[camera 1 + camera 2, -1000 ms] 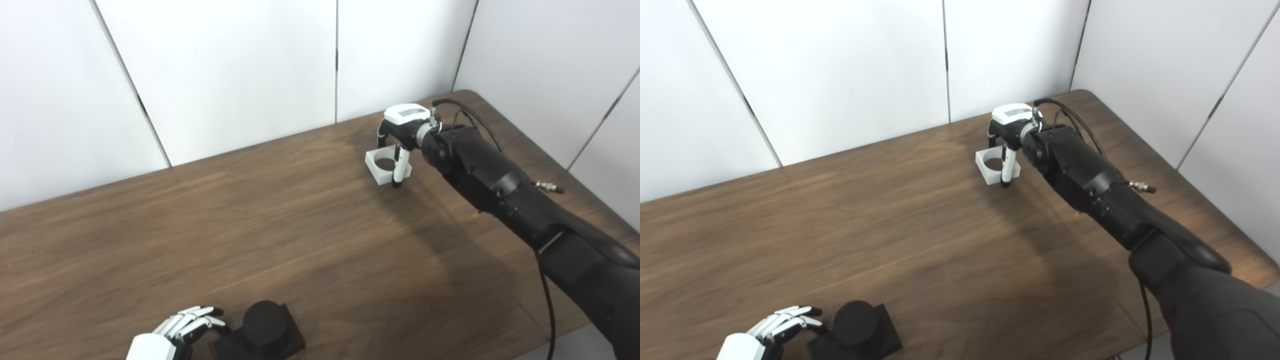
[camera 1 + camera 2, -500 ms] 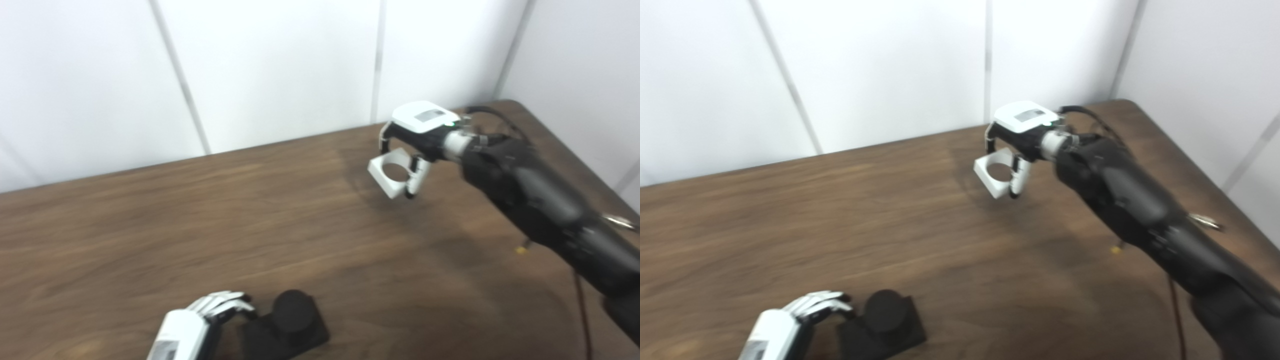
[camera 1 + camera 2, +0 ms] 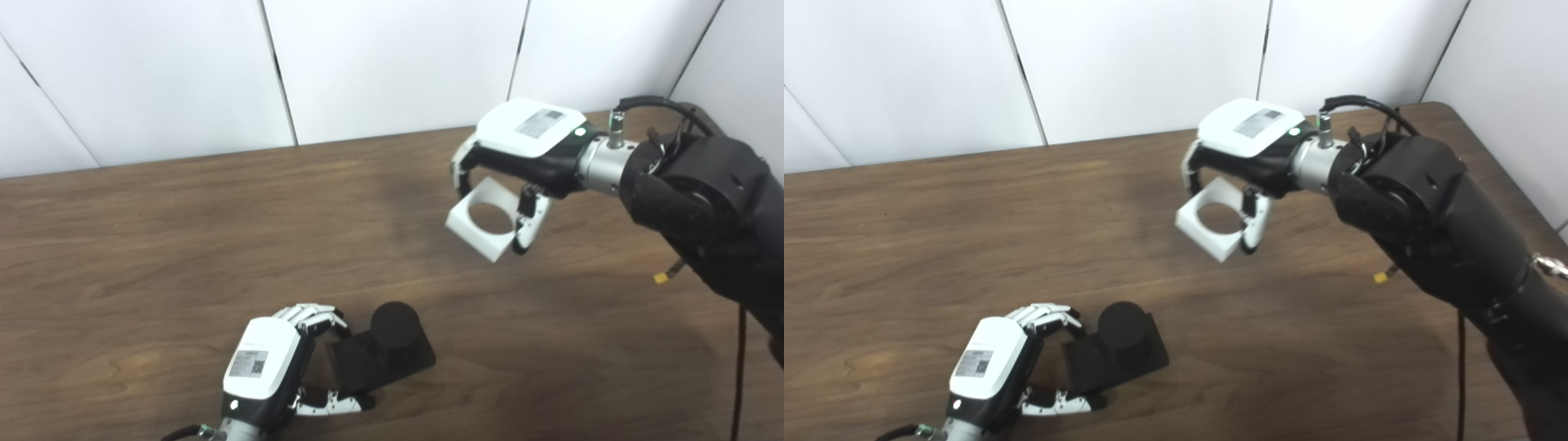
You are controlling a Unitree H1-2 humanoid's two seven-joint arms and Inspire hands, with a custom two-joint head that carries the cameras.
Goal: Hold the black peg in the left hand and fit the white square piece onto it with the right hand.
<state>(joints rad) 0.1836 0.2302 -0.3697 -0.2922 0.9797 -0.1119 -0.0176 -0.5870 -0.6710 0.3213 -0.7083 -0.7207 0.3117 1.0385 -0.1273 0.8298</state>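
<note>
Table: dark brown wood-grain top, smooth, with a faint satin sheen. White square piece: matt white plastic, flat faces, clean round bore. Black peg: matt black, plastic-looking, finely textured, on a base of the same finish. Right hand: glossy white plastic shell bearing a grey printed label, over black housing; brushed-metal wrist collar. Left hand: same glossy white shell with paper-like label. Right forearm: black matt cloth-like cover. Wall panels: smooth matt white.
</note>
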